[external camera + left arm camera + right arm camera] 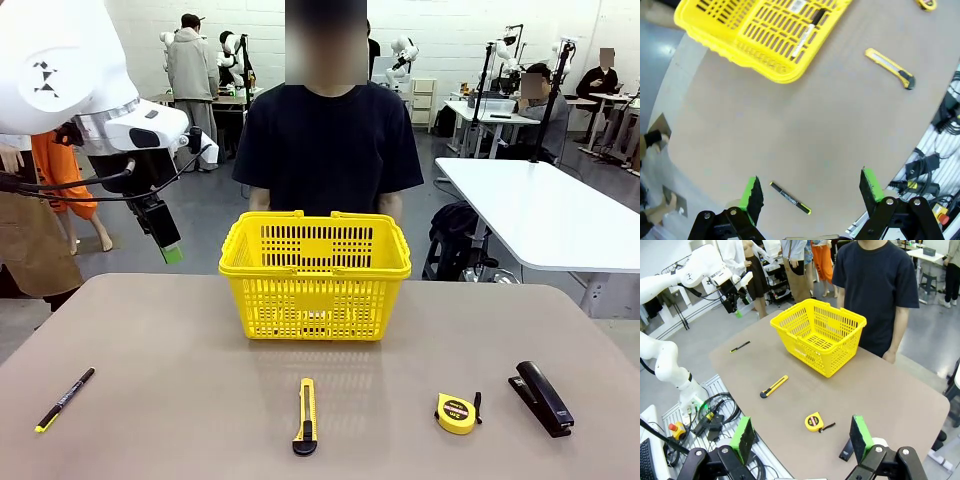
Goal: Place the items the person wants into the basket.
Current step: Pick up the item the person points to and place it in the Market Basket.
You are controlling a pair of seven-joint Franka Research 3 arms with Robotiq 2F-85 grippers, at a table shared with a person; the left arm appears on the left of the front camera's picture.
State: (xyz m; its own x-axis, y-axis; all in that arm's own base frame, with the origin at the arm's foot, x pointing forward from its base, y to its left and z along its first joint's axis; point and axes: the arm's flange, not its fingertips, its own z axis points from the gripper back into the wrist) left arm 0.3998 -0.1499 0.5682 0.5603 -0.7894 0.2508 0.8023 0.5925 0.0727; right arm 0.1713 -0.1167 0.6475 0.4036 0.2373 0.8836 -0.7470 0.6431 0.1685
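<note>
Waiting between picks: left gripper (170,248) and right gripper (802,435) are both empty and spread wide.
Marker (807,31) lies inside the basket (315,262) at 12 o'clock; knife (305,415) at 6 and tape measure (455,412) at 4 lie on the table (180,340). The next move probably calls for a descent onto one of them.

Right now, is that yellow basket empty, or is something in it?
Not empty. The left wrist view shows a white marker with a black cap lying inside the basket.
</note>
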